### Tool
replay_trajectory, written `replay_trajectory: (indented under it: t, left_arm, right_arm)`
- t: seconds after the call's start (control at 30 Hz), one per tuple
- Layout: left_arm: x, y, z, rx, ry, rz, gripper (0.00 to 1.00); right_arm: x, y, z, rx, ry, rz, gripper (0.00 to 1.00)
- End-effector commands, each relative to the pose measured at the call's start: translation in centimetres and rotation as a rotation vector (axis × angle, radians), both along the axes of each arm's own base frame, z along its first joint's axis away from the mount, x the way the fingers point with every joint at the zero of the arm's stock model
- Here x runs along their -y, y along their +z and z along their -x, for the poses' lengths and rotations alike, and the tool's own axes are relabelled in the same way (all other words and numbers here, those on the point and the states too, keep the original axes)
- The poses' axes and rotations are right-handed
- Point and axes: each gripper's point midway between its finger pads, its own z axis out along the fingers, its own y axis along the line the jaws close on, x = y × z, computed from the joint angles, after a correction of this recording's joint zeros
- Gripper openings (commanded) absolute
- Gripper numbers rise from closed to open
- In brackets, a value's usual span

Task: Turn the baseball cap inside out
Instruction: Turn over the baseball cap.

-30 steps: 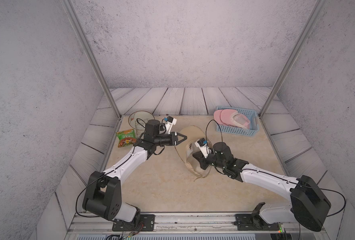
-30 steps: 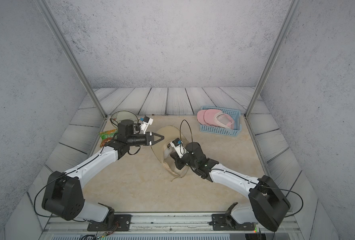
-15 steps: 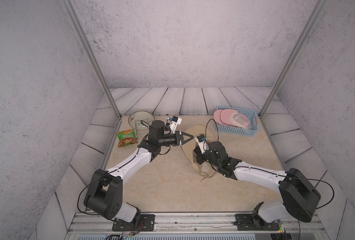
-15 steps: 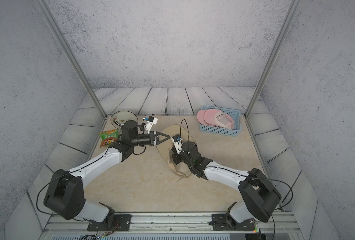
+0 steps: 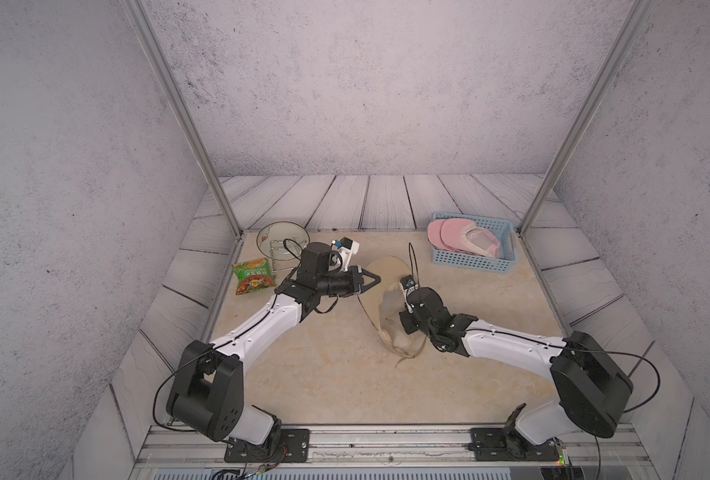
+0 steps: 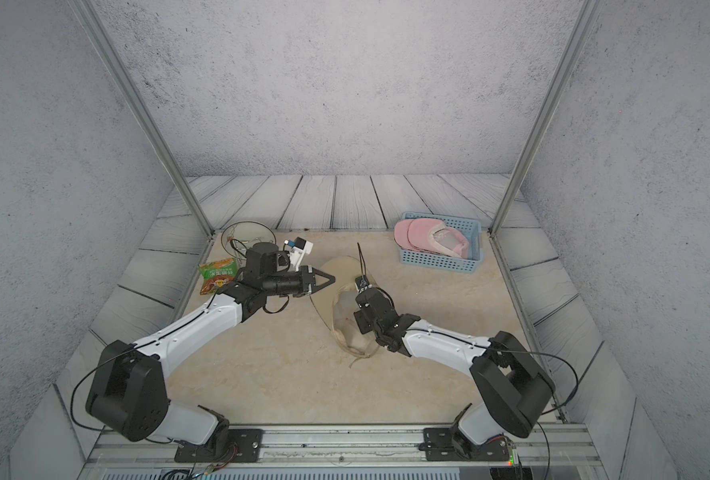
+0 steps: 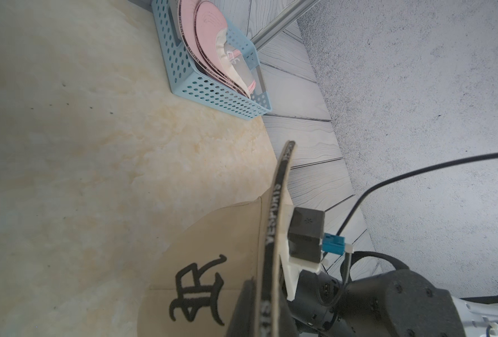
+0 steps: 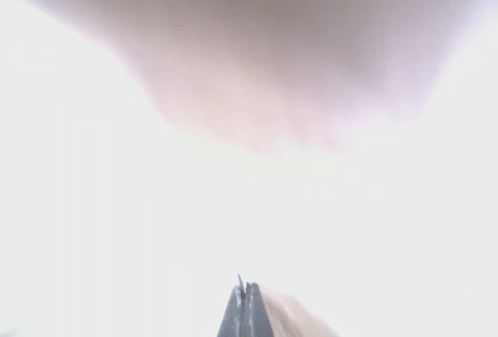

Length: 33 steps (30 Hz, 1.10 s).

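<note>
The beige baseball cap point(image 5: 390, 309) is held up above the middle of the mat in both top views, brim point(image 5: 386, 266) toward the back and pale lining facing up. My left gripper point(image 5: 376, 277) is shut on the cap's rim. In the left wrist view the black lettered band point(image 7: 274, 233) runs between its jaws point(image 7: 266, 321), beside the black logo point(image 7: 196, 291). My right gripper point(image 8: 246, 287) is shut and pushed into the crown, with washed-out fabric all round it. In the top views its fingertips are hidden inside the cap point(image 6: 347, 318).
A blue basket point(image 5: 469, 259) holding pink caps sits at the back right. A glass dish on a wire stand point(image 5: 282, 245) and a green snack packet point(image 5: 252, 276) lie at the back left. Metal frame posts rise at both back corners.
The right arm has swung left and pushed its gripper deeper into the cap. The left gripper has barely moved, still holding the rim.
</note>
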Motion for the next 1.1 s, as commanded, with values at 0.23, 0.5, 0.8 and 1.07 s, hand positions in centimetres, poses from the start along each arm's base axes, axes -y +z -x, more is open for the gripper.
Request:
replay_trajectory:
  t: [0.23, 0.5, 0.8, 1.07]
  left_arm:
    - [-0.2, 4.3, 0.0, 0.12, 0.008, 0.08, 0.0]
    - [0.4, 2.7, 0.2, 0.104, -0.042, 0.06, 0.0]
    - [2.2, 3.0, 1.3, 0.115, -0.15, 0.092, 0.0]
    - [1.9, 4.7, 0.9, 0.163, -0.132, 0.103, 0.0]
  right_arm:
    - [1.8, -4.4, 3.0, -0.164, 0.052, 0.109, 0.04]
    - [-2.0, 1.8, 3.6, -0.07, 0.219, -0.105, 0.04]
    - [-7.3, 6.0, 5.9, -0.076, 0.458, -0.388, 0.02]
    - [-9.0, 3.7, 8.3, -0.239, 0.575, -0.419, 0.02]
